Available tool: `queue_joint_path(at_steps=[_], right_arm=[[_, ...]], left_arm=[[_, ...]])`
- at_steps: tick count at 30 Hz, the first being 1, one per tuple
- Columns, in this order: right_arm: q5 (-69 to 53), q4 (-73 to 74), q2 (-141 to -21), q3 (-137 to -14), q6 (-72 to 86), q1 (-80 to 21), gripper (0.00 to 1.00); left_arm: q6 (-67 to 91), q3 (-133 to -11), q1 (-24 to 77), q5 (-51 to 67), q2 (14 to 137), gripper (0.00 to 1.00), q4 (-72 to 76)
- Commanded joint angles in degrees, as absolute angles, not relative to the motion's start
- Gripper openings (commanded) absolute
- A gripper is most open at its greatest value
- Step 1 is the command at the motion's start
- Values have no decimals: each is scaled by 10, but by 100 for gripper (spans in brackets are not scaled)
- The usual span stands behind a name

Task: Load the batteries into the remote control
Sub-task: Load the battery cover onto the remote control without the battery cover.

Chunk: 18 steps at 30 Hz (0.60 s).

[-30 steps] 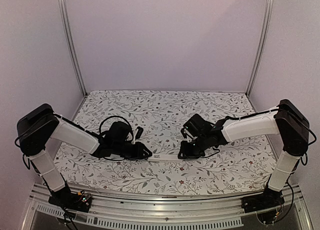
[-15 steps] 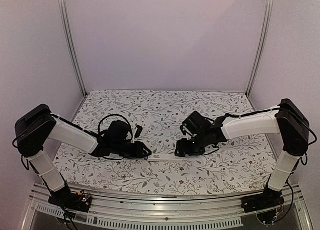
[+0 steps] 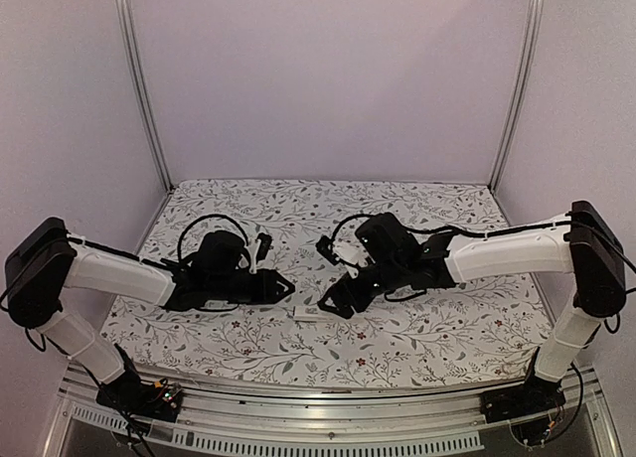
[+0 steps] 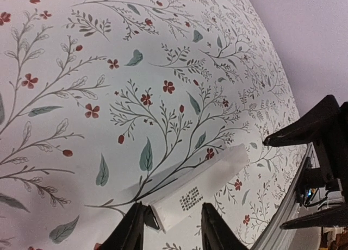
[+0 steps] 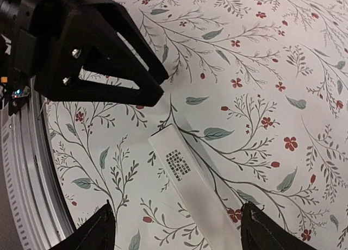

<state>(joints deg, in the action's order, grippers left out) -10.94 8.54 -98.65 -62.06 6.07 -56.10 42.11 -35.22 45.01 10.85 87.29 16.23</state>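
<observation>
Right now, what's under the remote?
The remote control lies flat on the floral cloth; only cloth shows around it. Its underside and whatever it covers are hidden.

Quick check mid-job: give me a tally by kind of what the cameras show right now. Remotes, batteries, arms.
Remote control: 1
Batteries: 0 visible in any view
Robot arms: 2, the left arm and the right arm
Total: 3
</observation>
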Motion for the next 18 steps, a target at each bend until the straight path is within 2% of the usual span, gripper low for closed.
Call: queue_joint_path(at_steps=[1,7,18], right_arm=[[-166,62,-1041,-664,-142,-562,77],[-188,78,-1110,-704,-244,-562,74],[-169,67,-1175,-723,-283,-562,68]], left_arm=[[425,-329,446,84,858,36,144],[444,-313,446,107,873,38,167],[453,-314,452,136,906,42,191]])
